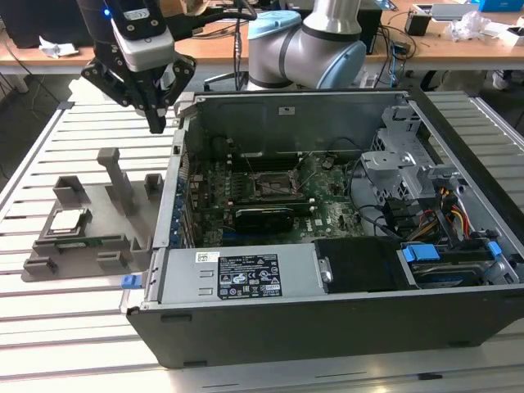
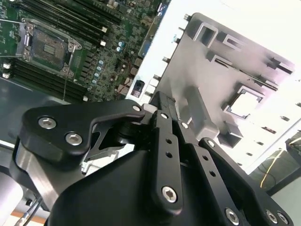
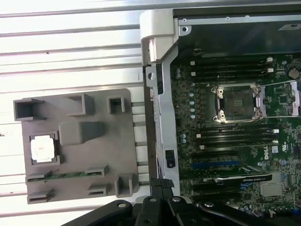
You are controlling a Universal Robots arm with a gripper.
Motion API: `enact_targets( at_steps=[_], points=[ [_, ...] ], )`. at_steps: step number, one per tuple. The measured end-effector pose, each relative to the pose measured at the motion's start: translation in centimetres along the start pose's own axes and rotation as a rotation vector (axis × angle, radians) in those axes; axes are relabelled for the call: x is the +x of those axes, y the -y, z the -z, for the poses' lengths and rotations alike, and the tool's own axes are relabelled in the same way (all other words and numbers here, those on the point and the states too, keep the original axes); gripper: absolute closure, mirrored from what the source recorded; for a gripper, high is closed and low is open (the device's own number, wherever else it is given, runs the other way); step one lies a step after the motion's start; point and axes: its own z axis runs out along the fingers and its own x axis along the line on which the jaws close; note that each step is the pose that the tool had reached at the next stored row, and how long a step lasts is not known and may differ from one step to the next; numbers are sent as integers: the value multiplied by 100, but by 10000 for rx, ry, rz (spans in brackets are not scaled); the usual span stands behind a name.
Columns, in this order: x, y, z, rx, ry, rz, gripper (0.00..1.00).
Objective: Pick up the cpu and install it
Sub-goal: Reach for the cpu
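The cpu (image 1: 67,221), a shiny silver square, lies in a recess of the grey plastic tray (image 1: 106,205) on the slatted table, at the exterior view's left. It also shows in the first wrist view as the cpu (image 3: 43,149) and in the second wrist view as a bright square cpu (image 2: 244,104). My gripper (image 1: 155,124) hangs above the gap between the tray and the computer case, higher than the cpu and toward the case from it. Its fingers (image 2: 162,106) meet at the tips with nothing between them. The open black socket (image 1: 270,184) sits on the motherboard inside the case.
The open computer case (image 1: 327,327) lies on its side, its metal wall (image 3: 157,28) rising beside the tray (image 3: 94,160). Upright posts (image 1: 115,176) stand on the tray. Cables and drive cages (image 1: 426,213) crowd the case at the exterior view's right. Desks stand behind.
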Motion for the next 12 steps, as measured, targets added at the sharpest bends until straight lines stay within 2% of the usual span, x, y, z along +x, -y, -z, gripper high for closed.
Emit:
enact_targets(
  at_steps=[4, 9, 12],
  points=[
    [84, 6, 2, 0, 0, -1, 89],
    [227, 17, 6, 1, 0, 0, 89],
    [279, 21, 8, 0, -1, -1, 89]
  ],
)
